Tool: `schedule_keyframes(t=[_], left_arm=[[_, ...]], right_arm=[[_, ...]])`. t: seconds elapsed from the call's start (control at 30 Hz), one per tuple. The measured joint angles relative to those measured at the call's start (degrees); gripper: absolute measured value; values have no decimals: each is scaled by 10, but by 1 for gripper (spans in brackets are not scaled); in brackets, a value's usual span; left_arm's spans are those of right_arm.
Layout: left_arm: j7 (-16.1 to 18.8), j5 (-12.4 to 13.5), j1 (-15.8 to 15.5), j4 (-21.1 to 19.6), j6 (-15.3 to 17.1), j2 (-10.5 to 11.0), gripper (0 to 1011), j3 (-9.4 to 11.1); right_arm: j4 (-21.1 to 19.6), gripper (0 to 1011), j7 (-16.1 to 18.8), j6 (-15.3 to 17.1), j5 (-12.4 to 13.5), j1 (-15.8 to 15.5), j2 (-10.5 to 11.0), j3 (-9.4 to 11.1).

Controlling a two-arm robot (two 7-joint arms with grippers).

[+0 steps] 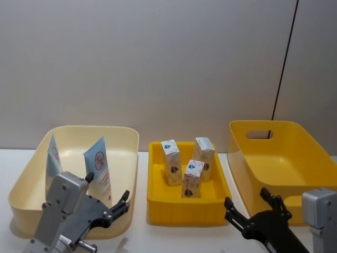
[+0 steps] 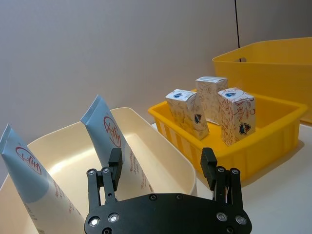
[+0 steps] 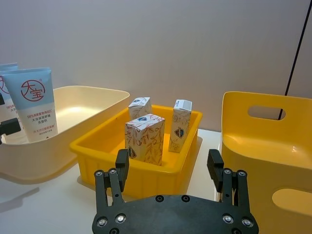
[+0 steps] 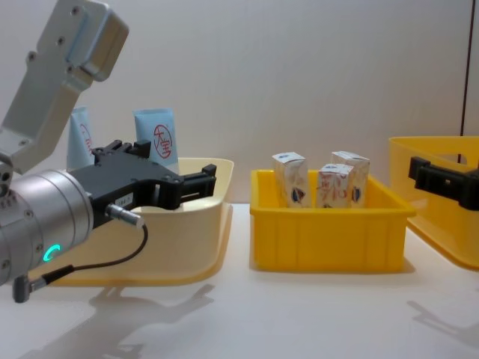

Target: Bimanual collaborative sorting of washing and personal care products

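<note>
Two pale blue squeeze tubes [image 1: 99, 166] [image 1: 52, 158] with red round logos stand upright in the cream bin [image 1: 95, 129] on the left. Three small white cartons [image 1: 171, 161] [image 1: 204, 153] [image 1: 192, 176] stand in the low yellow tray [image 1: 184, 211] in the middle. My left gripper [image 1: 122, 203] hovers open at the cream bin's near right corner, holding nothing; its wrist view has the nearer tube [image 2: 109, 134] just beyond the fingers [image 2: 115, 161]. My right gripper [image 1: 246, 203] hangs open and empty in front of the gap between tray and right bin, facing the cartons [image 3: 145, 139].
A deeper yellow bin [image 1: 295, 126] with a handle slot stands at the right with nothing in it. All three containers sit in a row on a white table [image 4: 247, 314], with bare tabletop in front of them. A grey wall closes the back.
</note>
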Motion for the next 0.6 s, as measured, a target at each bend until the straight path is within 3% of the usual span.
schedule_keyframes(t=[0.6], left_arm=[[0, 0, 0, 0, 0, 0, 1003, 0]], right_arm=[[0, 1001, 0, 0, 0, 0, 0, 0]])
